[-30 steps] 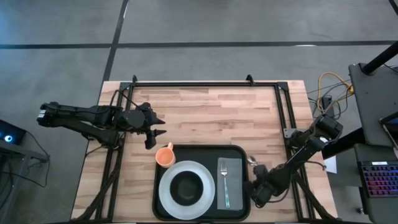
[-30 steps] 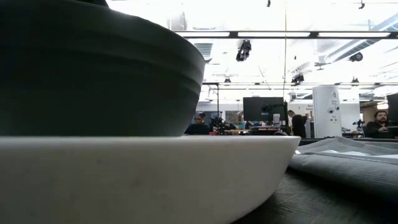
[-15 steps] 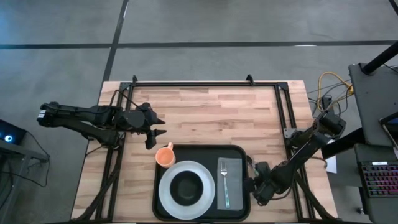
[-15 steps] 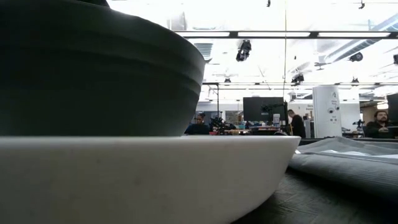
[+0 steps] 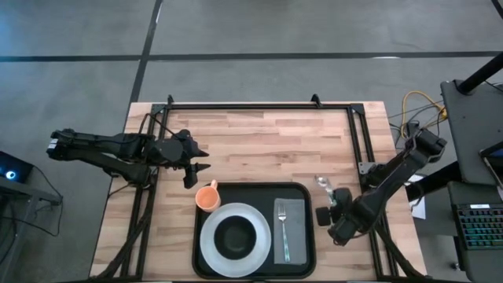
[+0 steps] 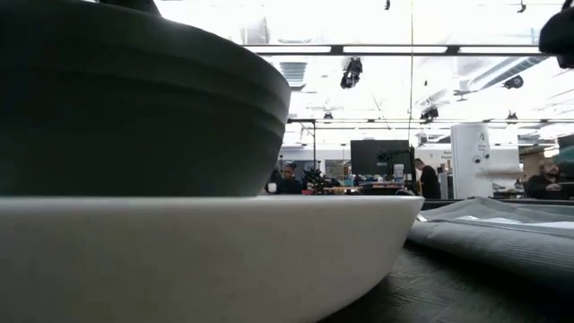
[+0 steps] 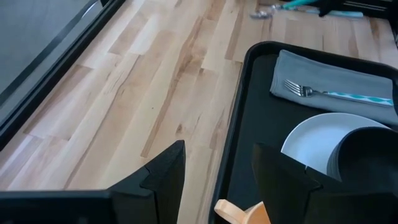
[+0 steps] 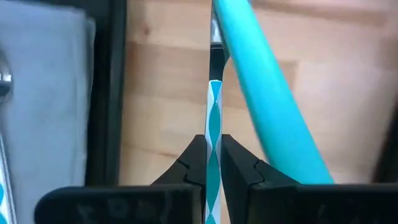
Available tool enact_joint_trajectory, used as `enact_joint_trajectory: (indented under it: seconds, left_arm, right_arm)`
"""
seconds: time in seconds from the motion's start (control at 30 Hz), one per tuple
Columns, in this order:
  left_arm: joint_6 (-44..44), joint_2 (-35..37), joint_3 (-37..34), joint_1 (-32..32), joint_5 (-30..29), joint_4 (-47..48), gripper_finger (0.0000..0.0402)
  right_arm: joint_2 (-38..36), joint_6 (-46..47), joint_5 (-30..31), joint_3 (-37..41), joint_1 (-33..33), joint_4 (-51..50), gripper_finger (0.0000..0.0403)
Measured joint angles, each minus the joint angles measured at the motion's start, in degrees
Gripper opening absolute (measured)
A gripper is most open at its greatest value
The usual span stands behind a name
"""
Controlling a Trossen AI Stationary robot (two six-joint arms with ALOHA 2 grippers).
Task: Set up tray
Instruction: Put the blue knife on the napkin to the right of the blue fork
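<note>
Here, the left gripper [image 5: 198, 163] is held partly open over bare table [image 5: 267, 141], at ten o'clock from the tray [image 5: 302, 192]. At the tray's three o'clock, a thin teal-patterned utensil handle [image 8: 213, 134] is pinched by the closed right gripper [image 5: 326, 214].

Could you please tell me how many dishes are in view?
3: an orange cup at the tray's corner nearest the left pincer, a white plate on the tray, and a dark bowl on that plate. None seems hidden.
</note>
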State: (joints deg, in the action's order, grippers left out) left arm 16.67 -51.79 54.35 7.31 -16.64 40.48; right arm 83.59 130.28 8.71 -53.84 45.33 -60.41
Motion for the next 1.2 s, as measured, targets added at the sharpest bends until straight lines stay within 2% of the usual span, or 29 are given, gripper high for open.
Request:
enact_joint_trajectory:
  seconds: [0.1,0.2,0.33,0.43,0.53,0.77,1.03,1.2]
  left_arm:
    - [0.0,0.0,0.0,0.0,0.0,0.0,0.0166]
    - [0.0,0.0,0.0,0.0,-0.1,0.0,0.0166]
    - [0.0,0.0,0.0,0.0,-0.1,0.0,0.0166]
    - [0.0,0.0,0.0,0.0,-0.1,0.0,0.0166]
    - [0.0,0.0,0.0,0.0,-0.1,-0.1,0.0166]
    - [1.3,0.0,0.0,0.0,-0.1,-0.4,0.0166]
    - [1.8,0.0,0.0,0.0,-0.1,-0.4,0.0166]
    - [2.5,0.0,0.0,0.0,-0.1,-0.4,0.0166]
  right_arm:
    - [-1.6,-1.7,0.0,-0.6,-0.6,-2.1,0.0016]
    - [-3.8,-4.6,0.0,-0.1,-0.8,2.6,0.0015]
    - [-6.6,-3.6,0.2,0.7,-0.8,8.1,0.0015]
    - [-9.2,-3.4,4.6,0.7,-0.7,11.1,0.0015]
    - [-11.4,-2.1,10.0,0.7,-1.0,9.2,0.0015]
    - [-14.4,-3.1,11.0,0.7,-2.5,10.1,0.0015]
    - [-13.4,-5.6,11.0,0.7,-2.6,11.0,0.0020]
    - [-8.0,-3.6,10.3,0.7,-4.3,19.2,0.0021]
